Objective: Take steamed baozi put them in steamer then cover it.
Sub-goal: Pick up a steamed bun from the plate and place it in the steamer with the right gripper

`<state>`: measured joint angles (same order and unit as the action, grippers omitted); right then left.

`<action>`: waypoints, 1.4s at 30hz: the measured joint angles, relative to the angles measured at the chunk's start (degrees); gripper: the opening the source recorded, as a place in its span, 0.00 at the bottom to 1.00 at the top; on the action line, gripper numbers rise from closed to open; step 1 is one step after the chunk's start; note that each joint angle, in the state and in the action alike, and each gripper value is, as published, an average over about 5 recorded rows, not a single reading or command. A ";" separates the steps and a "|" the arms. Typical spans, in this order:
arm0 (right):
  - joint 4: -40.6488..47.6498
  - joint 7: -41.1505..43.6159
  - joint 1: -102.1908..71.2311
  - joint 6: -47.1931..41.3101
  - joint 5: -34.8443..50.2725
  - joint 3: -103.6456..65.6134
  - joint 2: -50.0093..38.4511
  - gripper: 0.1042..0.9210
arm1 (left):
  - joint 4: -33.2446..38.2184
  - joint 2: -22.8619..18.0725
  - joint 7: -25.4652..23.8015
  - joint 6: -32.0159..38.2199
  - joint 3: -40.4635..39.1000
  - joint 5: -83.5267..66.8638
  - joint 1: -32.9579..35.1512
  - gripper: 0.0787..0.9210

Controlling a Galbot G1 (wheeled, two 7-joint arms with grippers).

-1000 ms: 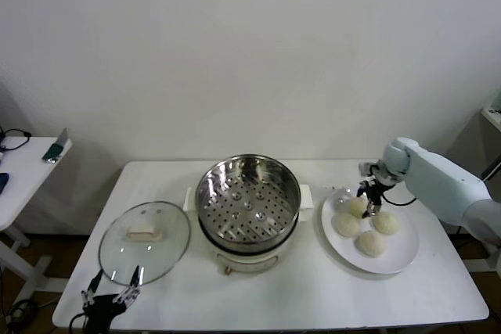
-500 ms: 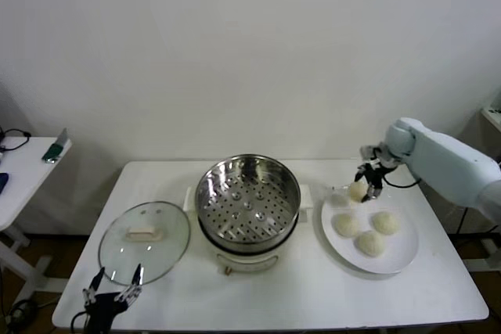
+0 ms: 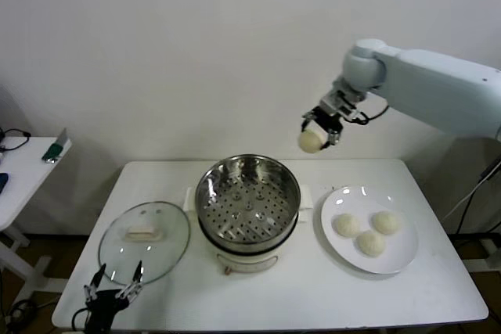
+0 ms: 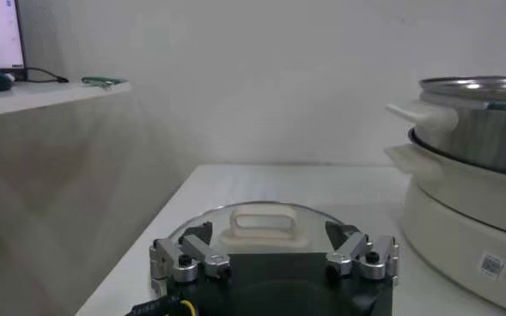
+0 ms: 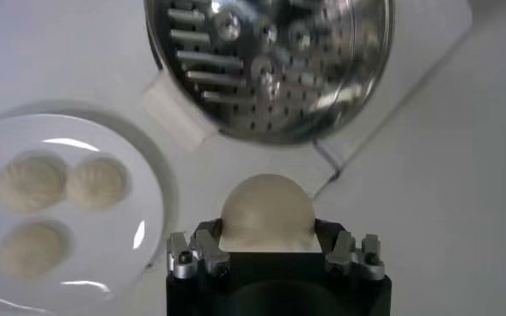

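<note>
Upper right of your head view, the right gripper [image 3: 317,131] hangs high, clamped on one baozi [image 3: 311,141] above the steamer's [image 3: 247,197] right rim. Only your right wrist view shows the bun [image 5: 266,214] wedged between both fingers. Three buns [image 3: 365,232] sit on the plate [image 3: 407,254]. Lower left, the left gripper [image 3: 114,290] idles spread wide beside the cover [image 3: 145,241].

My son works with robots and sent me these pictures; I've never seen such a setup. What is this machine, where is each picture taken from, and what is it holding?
It is a two-armed robot at a white table. One picture looks down from its head; the other two come from cameras on each wrist. The right gripper holds one steamed bun in the air, up beside the steel steamer. Three more buns sit on a white plate. The left gripper waits, open, at the table's front edge, near the glass lid lying on the table.
</note>
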<state>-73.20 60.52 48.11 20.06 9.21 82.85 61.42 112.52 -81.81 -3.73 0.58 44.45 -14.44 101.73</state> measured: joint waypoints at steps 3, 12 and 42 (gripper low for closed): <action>-1.16 -1.83 -0.22 3.49 -2.42 0.37 2.93 0.74 | 0.03 -0.01 0.02 0.03 0.08 0.01 0.09 0.88; 1.91 -6.89 -6.31 10.59 -13.24 -0.28 10.48 0.74 | 0.92 -0.05 0.05 0.09 0.27 0.04 0.79 0.88; 14.48 -10.29 -16.49 14.48 -18.07 -2.08 16.74 0.88 | 1.61 -0.86 0.14 0.08 0.01 0.42 0.94 0.88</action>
<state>-58.72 50.23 31.61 34.54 -8.87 80.77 78.16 114.13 -82.67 -3.59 0.67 44.46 -14.03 102.67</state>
